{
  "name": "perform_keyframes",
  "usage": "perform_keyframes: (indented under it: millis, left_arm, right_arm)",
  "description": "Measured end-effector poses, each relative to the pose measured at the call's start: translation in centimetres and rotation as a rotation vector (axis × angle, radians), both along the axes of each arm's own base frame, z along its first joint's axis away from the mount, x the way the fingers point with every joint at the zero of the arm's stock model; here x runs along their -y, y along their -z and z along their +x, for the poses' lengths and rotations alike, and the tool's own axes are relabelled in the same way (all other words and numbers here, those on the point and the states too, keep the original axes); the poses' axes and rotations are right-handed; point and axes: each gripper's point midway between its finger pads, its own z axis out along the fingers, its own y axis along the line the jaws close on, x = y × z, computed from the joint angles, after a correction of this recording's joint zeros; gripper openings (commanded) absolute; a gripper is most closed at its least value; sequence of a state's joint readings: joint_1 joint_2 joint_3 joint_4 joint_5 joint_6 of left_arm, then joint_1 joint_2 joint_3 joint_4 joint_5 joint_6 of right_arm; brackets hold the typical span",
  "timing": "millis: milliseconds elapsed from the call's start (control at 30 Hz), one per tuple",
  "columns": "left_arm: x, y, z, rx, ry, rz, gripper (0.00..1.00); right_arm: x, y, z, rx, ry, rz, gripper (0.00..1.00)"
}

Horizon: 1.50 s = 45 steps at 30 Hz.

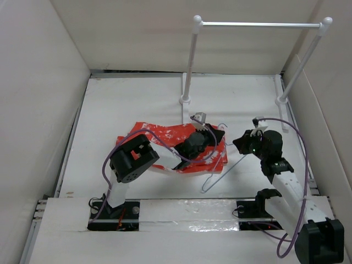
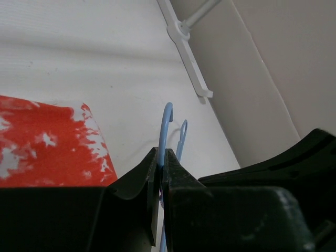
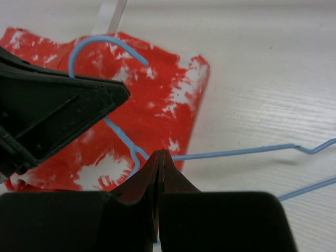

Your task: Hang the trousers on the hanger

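Observation:
The orange-red trousers lie flat on the table, white blotches showing. The pale blue wire hanger lies partly over their right edge, its frame trailing toward the near right. My left gripper is shut on the hanger's wire just below the curved hook. My right gripper is shut, its tips right over the hanger's shoulder wire beside the twisted neck. The wire runs behind the tips, and I cannot tell whether it is pinched.
A white two-post rail stand rises at the back of the table, its flat foot near the right wall. White walls close in on the left, back and right. Purple cables loop off both arms.

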<state>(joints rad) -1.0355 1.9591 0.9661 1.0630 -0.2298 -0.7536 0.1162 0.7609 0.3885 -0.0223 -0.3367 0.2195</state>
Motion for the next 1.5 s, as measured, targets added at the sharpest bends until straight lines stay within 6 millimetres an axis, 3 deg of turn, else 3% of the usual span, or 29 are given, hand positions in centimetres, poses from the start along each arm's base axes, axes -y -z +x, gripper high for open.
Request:
perform_keyframes:
  millis: [33,133,167,233,400,600,833,933,1067,1100,1300,1500]
  left_arm:
    - [-0.2,0.0,0.0,0.0,-0.027,-0.011,0.0]
    - [-1.0,-0.5,0.1,0.009,-0.106,-0.041,0.0]
    - [-1.3,-0.7,0.3,0.013,-0.129,-0.047,0.0]
    - [-1.9,-1.1,1.0,0.024,-0.185,-0.062,0.0]
    - [-3.5,-2.0,2.5,0.052,-0.299,-0.087,0.0]
    - [-4.2,-1.9,3.0,0.065,-0.34,-0.074,0.0]
    - [-4.9,-0.8,2.8,0.064,-0.345,-0.052,0.0]
    - [-5.3,-0.5,2.9,0.065,-0.35,-0.054,0.0]
    - [-5.7,0.2,2.8,0.067,-0.354,-0.05,0.0]
    - [-5.9,0.2,2.7,0.071,-0.357,-0.049,0.0]
    - [-7.7,1.1,3.0,0.097,-0.393,-0.006,0.0]
    - [-11.6,0.4,3.4,0.154,-0.476,0.063,0.0]
  right_arm:
    - [-0.2,0.7,-0.2,-0.022,-0.012,0.005,0.0]
    - [-0.7,1.6,-0.7,-0.048,-0.034,0.017,0.13]
    - [-0.8,1.7,-0.7,-0.043,-0.04,0.02,0.23]
    - [-1.1,2.2,-0.7,-0.047,-0.051,0.029,0.33]
    - [-1.6,6.1,-1.3,-0.151,-0.066,0.045,0.56]
    - [-2.1,9.3,-0.6,-0.239,-0.08,0.054,0.62]
    - [-4.3,9.8,0.8,-0.227,-0.133,0.072,0.63]
    - [-5.0,9.8,1.0,-0.215,-0.148,0.075,0.57]
    - [-5.8,10.2,1.2,-0.215,-0.164,0.094,0.1]
    - [-5.9,10.2,1.2,-0.218,-0.165,0.103,0.02]
    - [-5.0,9.6,0.8,-0.203,-0.144,0.167,0.0]
    - [-3.4,6.4,0.1,-0.117,-0.124,0.199,0.0]
